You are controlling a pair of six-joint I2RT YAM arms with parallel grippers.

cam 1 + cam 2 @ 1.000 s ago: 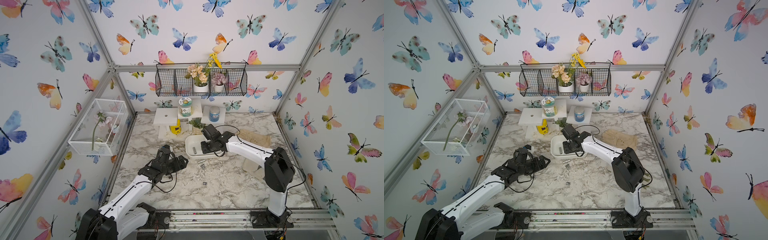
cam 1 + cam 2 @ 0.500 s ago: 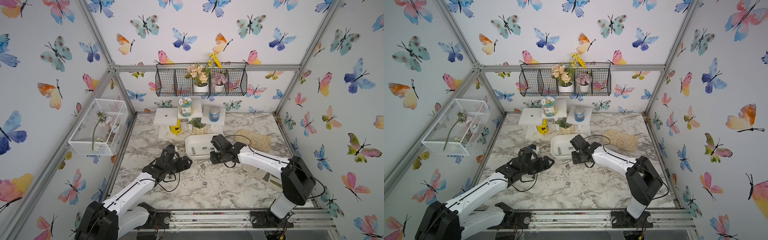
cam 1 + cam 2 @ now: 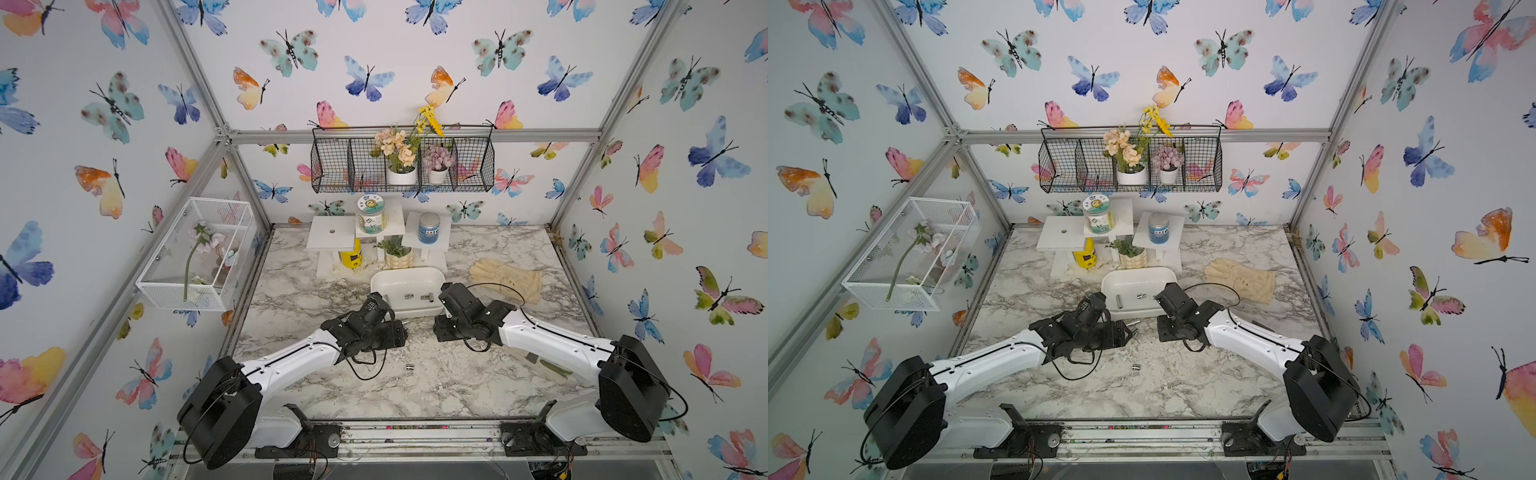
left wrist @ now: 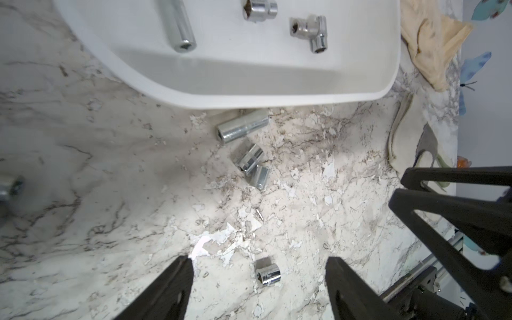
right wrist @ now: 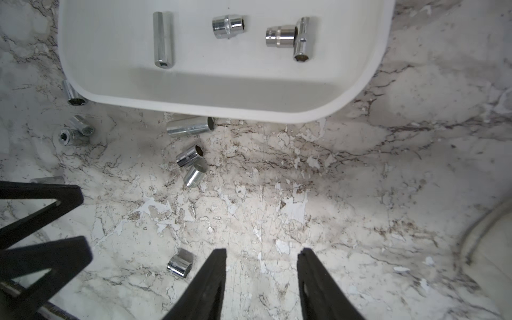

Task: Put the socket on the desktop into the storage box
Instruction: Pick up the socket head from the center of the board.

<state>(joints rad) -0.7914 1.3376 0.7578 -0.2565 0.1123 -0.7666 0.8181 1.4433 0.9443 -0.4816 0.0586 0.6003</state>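
Though illegible, jar label (image 3: 371, 222) behind storage box (image 3: 386, 286)

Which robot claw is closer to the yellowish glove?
Right. The right gripper hangs by the storage box corner nearest the glove; the left gripper is beyond it, farther away.

The right gripper (image 5: 260, 252) has pulled back from above the storage box (image 3: 405, 277) to its near side, low over the desktop (image 3: 307, 291) — its elbow swinging out to the right — while the left gripper (image 4: 257, 259) has slid rightward toward the loose sockets (image 4: 250, 160) beside the box's near wall.
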